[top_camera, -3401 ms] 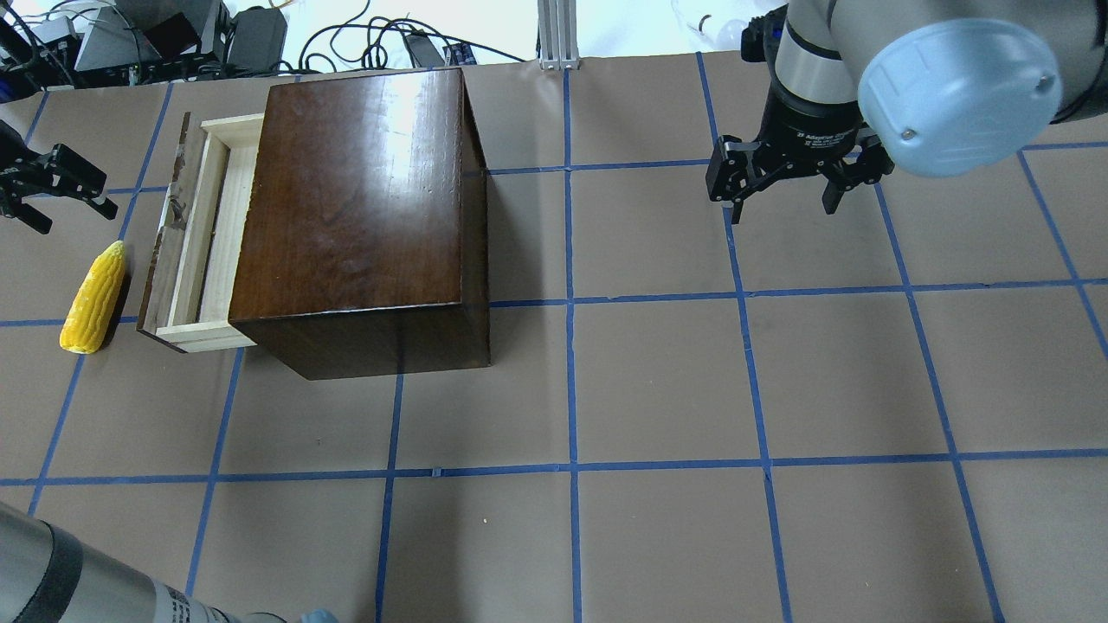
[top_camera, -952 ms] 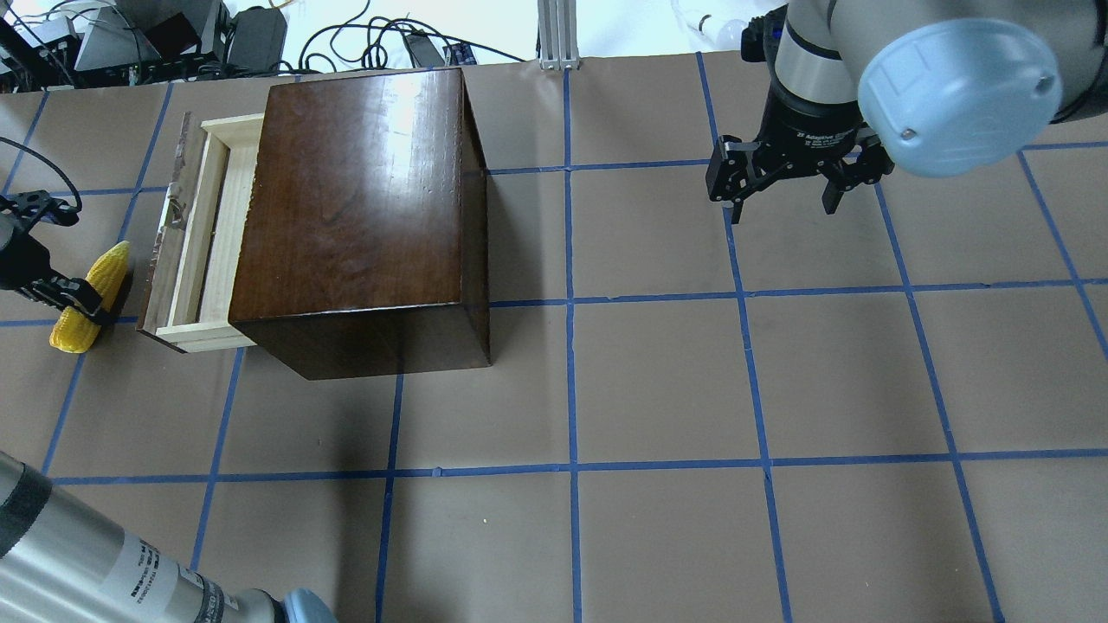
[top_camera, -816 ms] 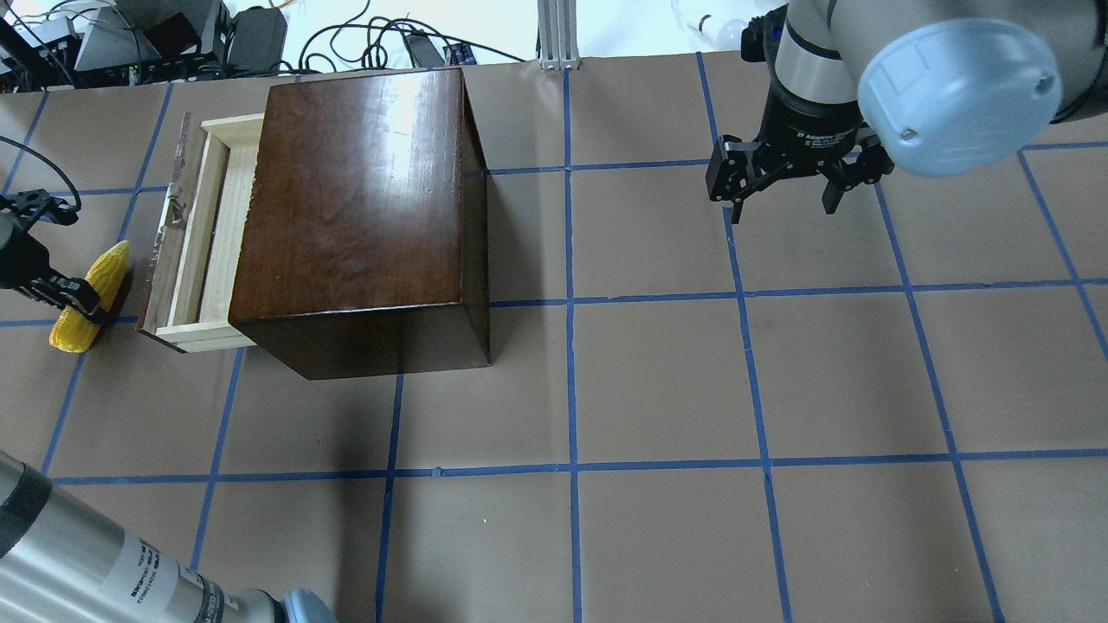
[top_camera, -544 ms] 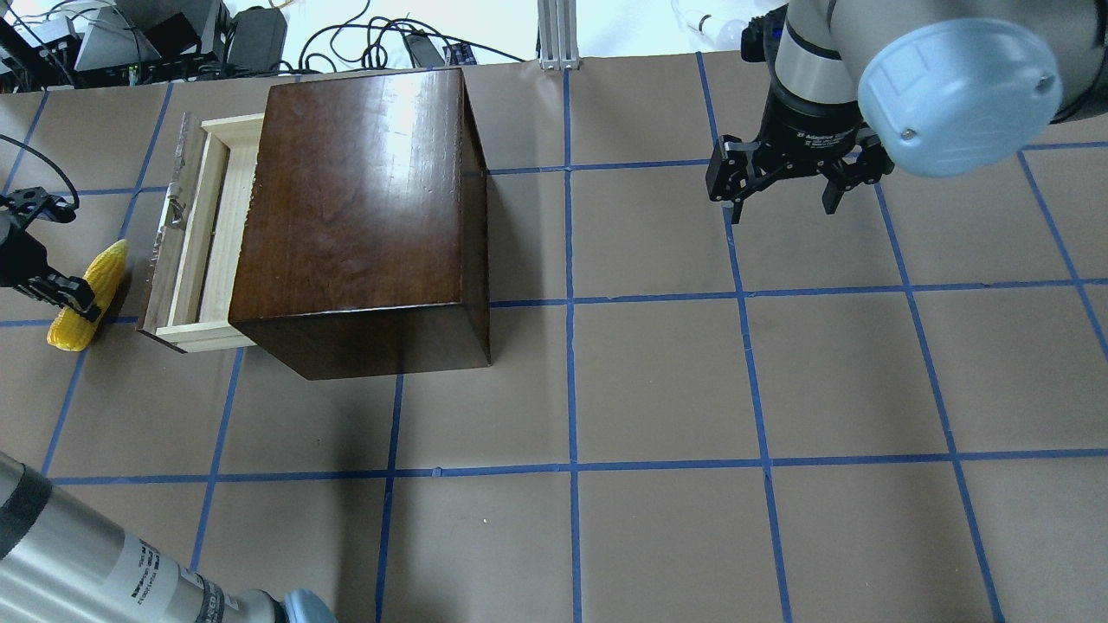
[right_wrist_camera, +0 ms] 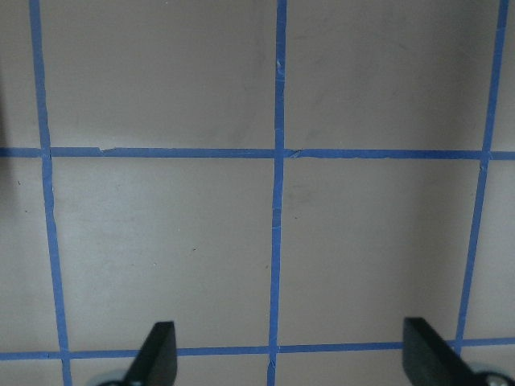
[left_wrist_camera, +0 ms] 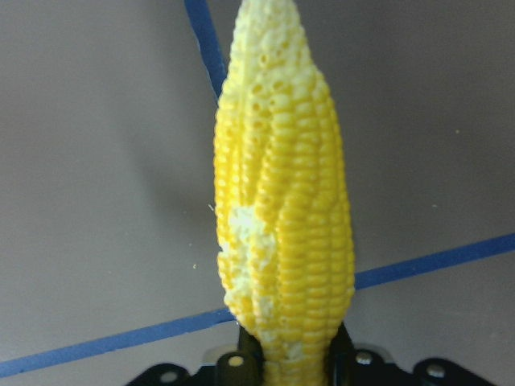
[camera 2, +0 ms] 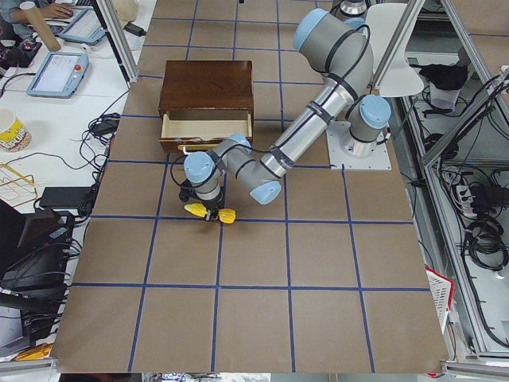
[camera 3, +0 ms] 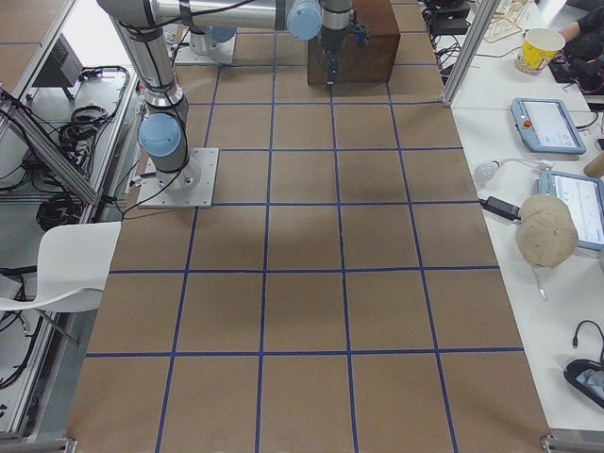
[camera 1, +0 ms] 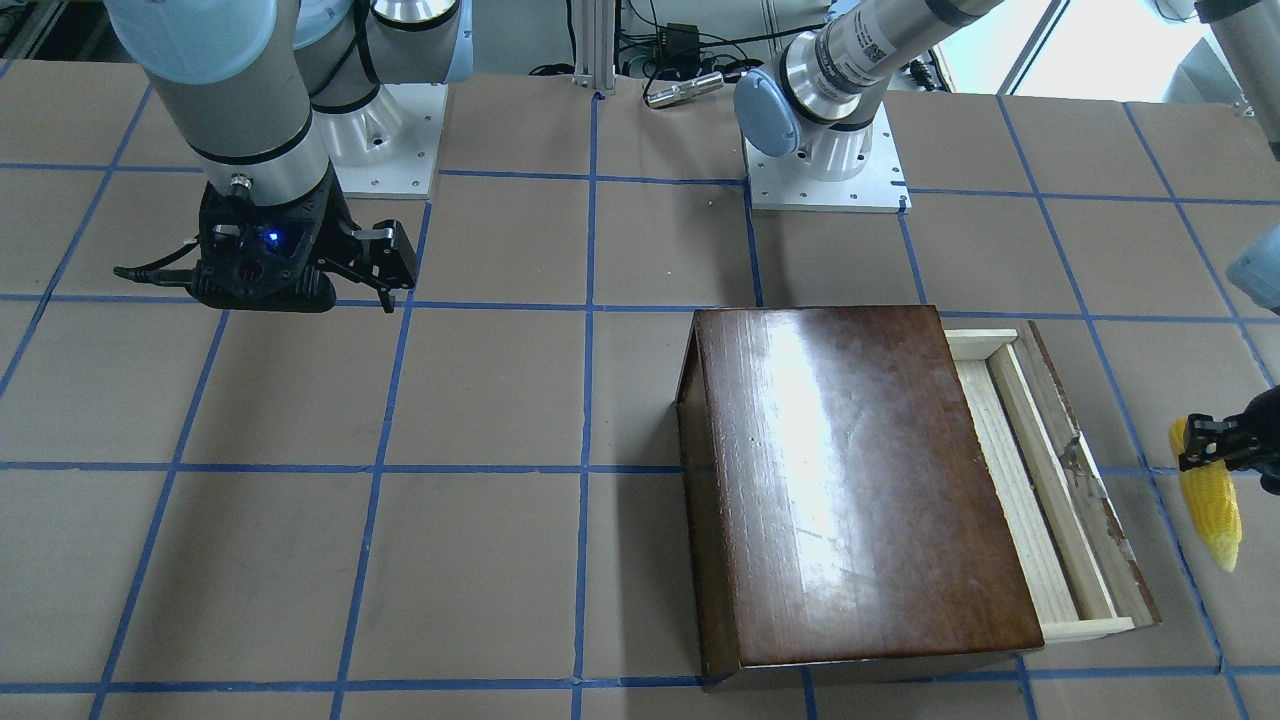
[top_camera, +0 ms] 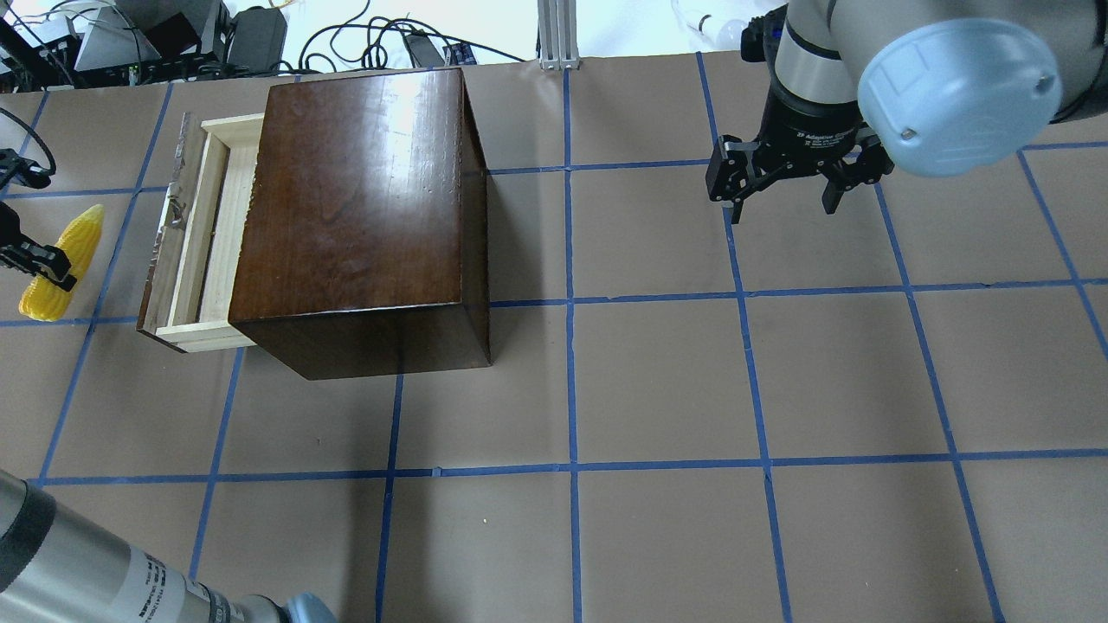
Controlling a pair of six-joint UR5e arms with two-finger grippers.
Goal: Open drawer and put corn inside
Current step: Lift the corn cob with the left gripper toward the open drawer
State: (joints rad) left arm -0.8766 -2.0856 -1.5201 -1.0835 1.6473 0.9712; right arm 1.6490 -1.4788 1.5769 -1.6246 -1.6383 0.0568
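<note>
The yellow corn (top_camera: 76, 238) hangs in my left gripper (top_camera: 48, 270), held near its thick end, clear of the table, left of the drawer. It also shows in the front view (camera 1: 1212, 505) and fills the left wrist view (left_wrist_camera: 286, 225). The drawer (top_camera: 208, 234) of pale wood is pulled partly out of the glossy dark-brown box (top_camera: 355, 199); its tray looks empty. My right gripper (top_camera: 783, 208) is open and empty, hovering far to the right; its fingertips (right_wrist_camera: 157, 350) frame bare table.
The table is brown paper with a blue tape grid (top_camera: 571, 381). Cables and equipment (top_camera: 173, 35) lie beyond the far edge behind the box. The left arm's forearm (top_camera: 95, 575) crosses the near left corner.
My left gripper went from open and apart from the corn to shut on it. In the last half second the corn has risen off the table and moved left, away from the drawer. The right arm has not moved.
</note>
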